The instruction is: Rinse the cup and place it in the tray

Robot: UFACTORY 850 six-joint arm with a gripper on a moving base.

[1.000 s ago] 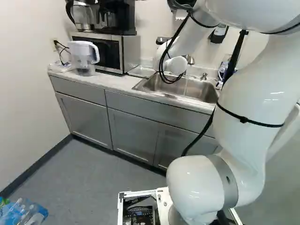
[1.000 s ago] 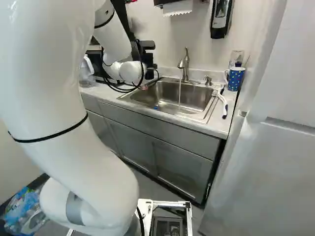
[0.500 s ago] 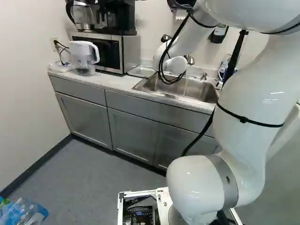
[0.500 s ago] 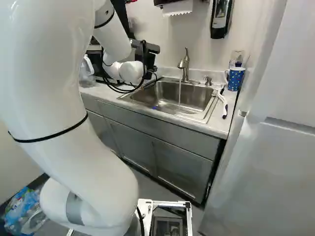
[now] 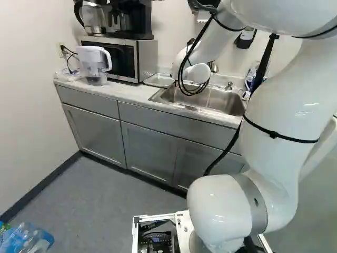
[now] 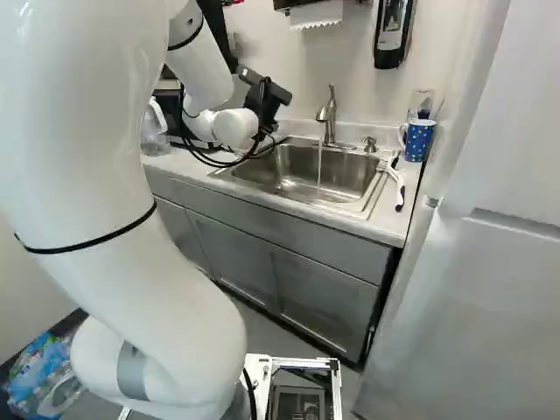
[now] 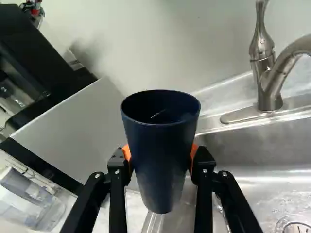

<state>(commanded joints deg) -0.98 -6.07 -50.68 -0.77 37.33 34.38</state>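
Cup point(image 7: 160, 155): dark blue, tapered, gripped in the tool point(image 6: 267, 101); mouth in view, a thin bright streak inside. Hidden in both base views.
Tool: holding the cup from two sides, orange pads point(image 7: 127, 152) pressed on its wall.
Arm point(image 6: 206, 74): white, reaching over the surface point(image 5: 126, 90), tool end near the left end of the sink point(image 6: 289, 168).
Faucet point(image 6: 328, 121): behind the sink, running; thin water stream point(image 6: 319, 166) falls into the basin, cup apart from it.
Drain point(image 7: 294, 227): seen in the basin, wrist view.
Tray point(image 5: 158, 80): flat, metal, on the surface between microwave point(image 5: 146, 59) and sink; cup is out of it, in the tool.
Coffee maker point(image 5: 131, 23): on top of the microwave.
Pitcher point(image 5: 95, 66): clear with white handle, in front of the microwave's far-left side in the left base view.
Mug point(image 6: 420, 140): blue, dotted, right of the sink in the right base view.
Brush point(image 6: 400, 189): white and dark handle, lying beside the sink, near the mug.
Bottles point(image 5: 25, 241): on the floor point(image 5: 100, 197), lower left of the left base view.
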